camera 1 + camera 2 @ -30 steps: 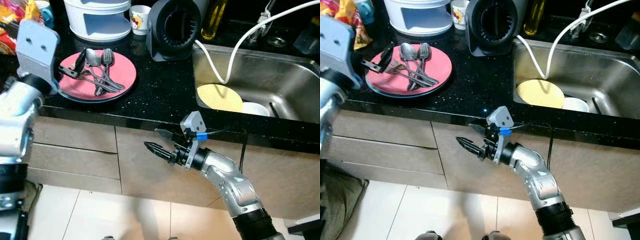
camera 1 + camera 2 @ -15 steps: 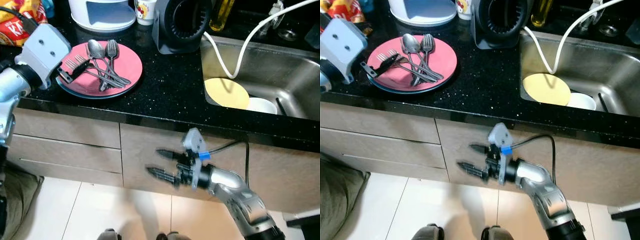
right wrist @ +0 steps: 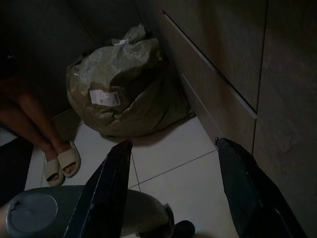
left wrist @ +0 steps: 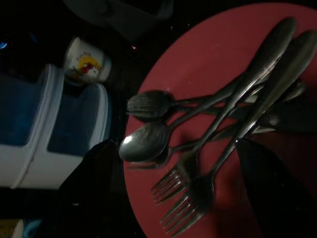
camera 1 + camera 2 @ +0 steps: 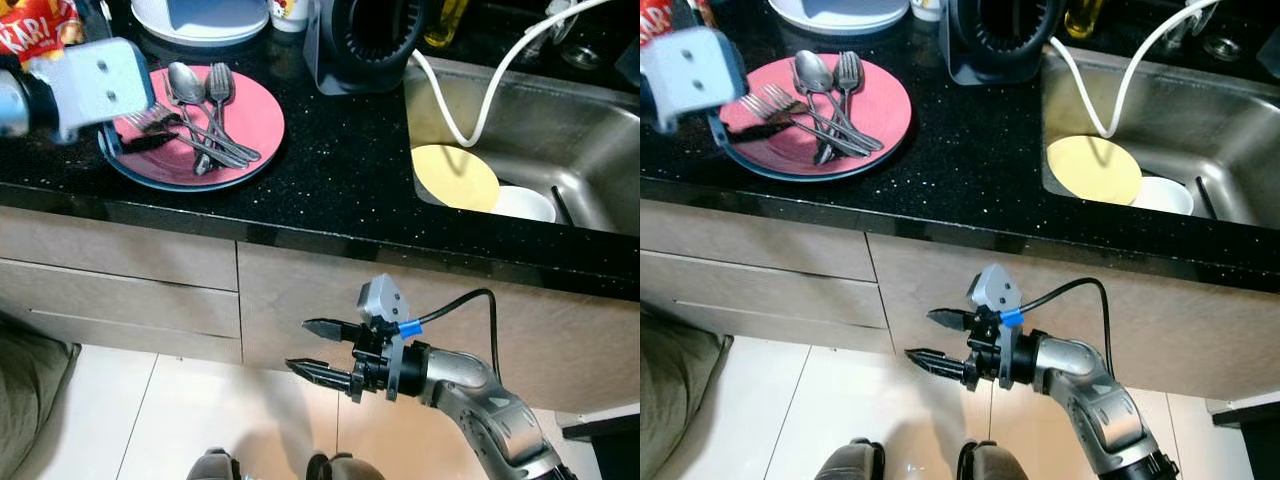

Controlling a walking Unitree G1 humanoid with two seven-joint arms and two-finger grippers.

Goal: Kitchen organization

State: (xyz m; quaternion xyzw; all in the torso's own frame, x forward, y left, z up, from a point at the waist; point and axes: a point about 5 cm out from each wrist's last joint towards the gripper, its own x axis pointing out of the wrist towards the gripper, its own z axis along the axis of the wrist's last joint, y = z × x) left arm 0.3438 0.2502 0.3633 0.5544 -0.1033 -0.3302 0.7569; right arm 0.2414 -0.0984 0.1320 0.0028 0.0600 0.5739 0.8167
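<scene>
On the black speckled stone countertop (image 5: 340, 170) sat a round pink plate (image 5: 245, 120) stacked on a blue-rimmed one, and everything else arranged itself around it. A loose pile of steel forks and spoons (image 5: 205, 115) lay across the plate, handles crossing, bowls and tines towards the back wall. The left gripper (image 4: 178, 163) hung right over the plate's near-left edge, its two black fingers (image 4: 94, 188) spread wide to either side of the cutlery and closed on nothing; its grey wrist block (image 5: 95, 85) looked blurred.

Behind the plate stood a white plastic container (image 5: 205, 15) and a small white printed cup (image 4: 86, 62). To the right of the plate was a black round-mouthed appliance (image 5: 375, 40), and further right a stainless steel sink (image 5: 560, 140) holding a pale yellow disc (image 5: 455, 178), a white dish (image 5: 520, 203) and a white hose (image 5: 470, 85).

Well below the plate, in front of the beige cabinet drawers (image 5: 130, 290), the right gripper (image 5: 318, 348) hovered above the tiled floor (image 3: 163, 158) with its fingers parted and empty. Down there a crumpled olive-green sack (image 3: 124, 84) leaned against the cabinets, and a person's sandalled feet (image 3: 62, 161) stood beside it.
</scene>
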